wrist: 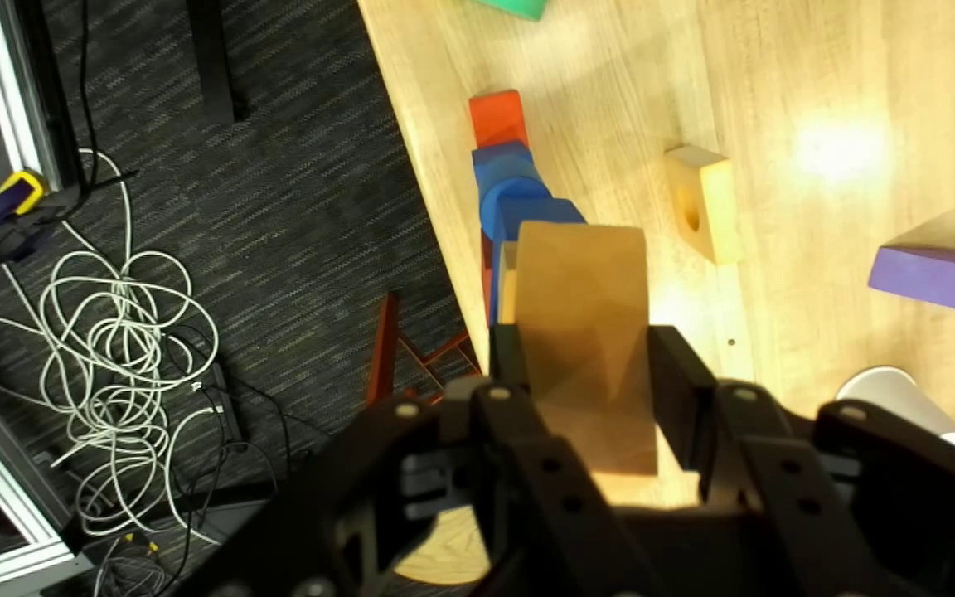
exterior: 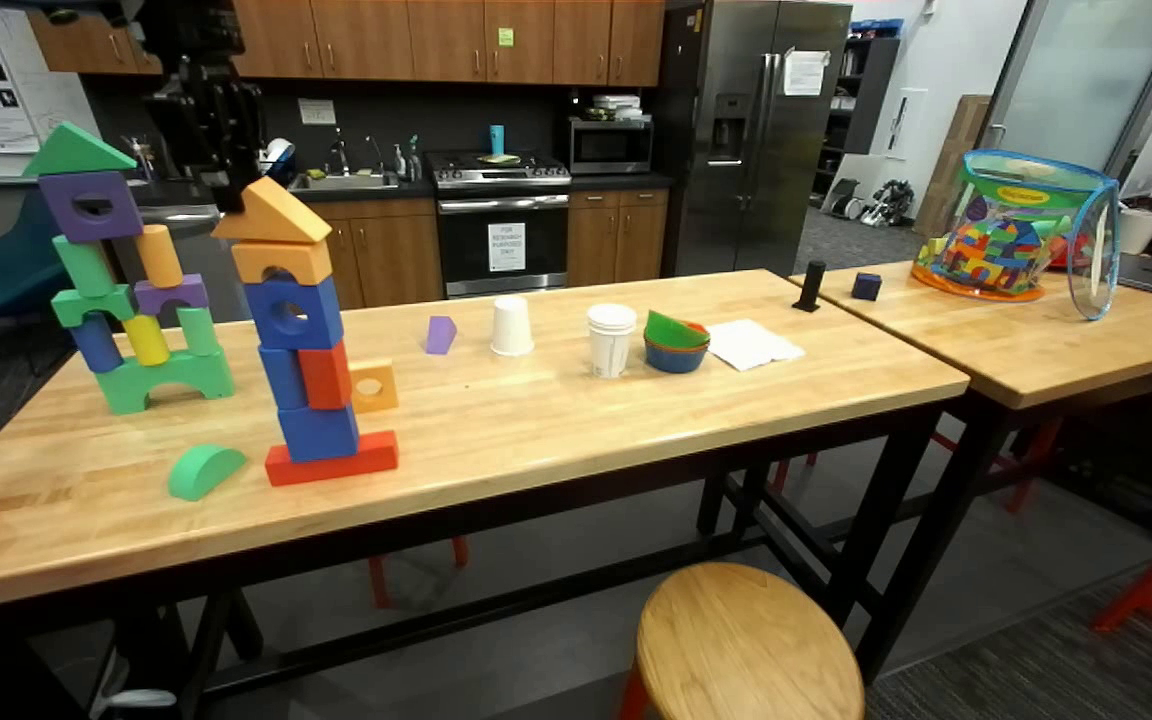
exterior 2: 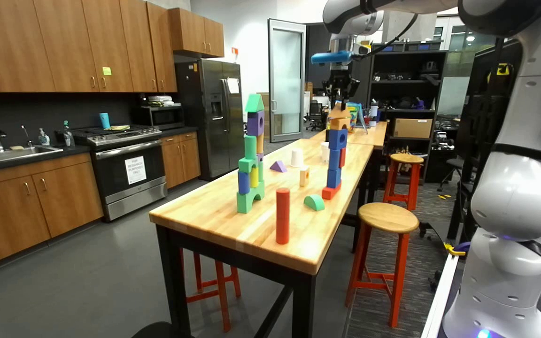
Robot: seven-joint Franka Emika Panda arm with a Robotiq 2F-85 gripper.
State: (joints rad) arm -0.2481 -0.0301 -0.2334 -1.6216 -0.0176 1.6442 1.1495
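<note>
Orange triangle point(exterior: 271, 215) is at the top of the right tower point(exterior: 296, 338), and it seems to touch the arch point(exterior: 316, 262) below. Under both towers is the table point(exterior: 506, 440). All the lower layers of the right tower are standing: red plank point(exterior: 336, 471) at the bottom, then blue blocks point(exterior: 319, 433) with one red block point(exterior: 324, 378), then the arch. The left tower point(exterior: 121, 297) stands apart, with its green triangle point(exterior: 79, 152) already on top. I judge the right tower as nearly complete: only the release is not yet done, because in the wrist view the jaws of the gripper point(wrist: 587, 356) look clamped on two sides of the orange piece. Loose on the table are the red cylinder point(exterior 2: 282, 216), at the near end in an exterior view, the half-round point(exterior: 208, 470), left of the right tower, the orange block point(exterior: 385, 385), just right and farther, and the purple block point(exterior: 440, 335), farther again. None of these four is part of a tower.
</note>
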